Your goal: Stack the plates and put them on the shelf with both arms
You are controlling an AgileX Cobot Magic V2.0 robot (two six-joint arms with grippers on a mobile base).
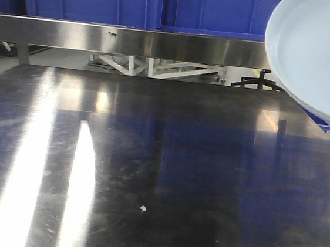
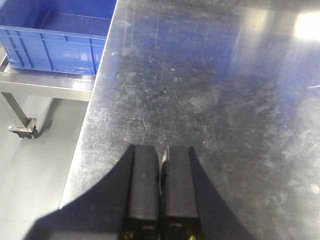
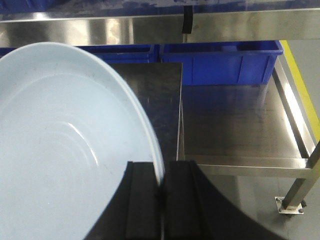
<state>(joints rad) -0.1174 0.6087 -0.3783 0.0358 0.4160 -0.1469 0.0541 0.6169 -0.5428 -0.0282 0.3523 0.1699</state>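
Observation:
A pale bluish-white plate (image 1: 317,54) hangs tilted in the air at the upper right, above the steel table (image 1: 159,176). In the right wrist view the plate (image 3: 60,150) fills the left half, and my right gripper (image 3: 161,167) is shut on its rim, one finger on each side of the edge. I cannot tell whether a second plate lies against it. My left gripper (image 2: 162,150) is shut with nothing in it, hovering low over the table (image 2: 210,90) near its left edge. The steel shelf (image 1: 132,40) runs across the back.
Blue crates (image 1: 136,2) stand on the shelf at the back. Another blue crate (image 2: 55,42) sits on a low steel rack beyond the table's left edge. Right of the table are a lower steel shelf (image 3: 240,130) and more blue crates (image 3: 225,60).

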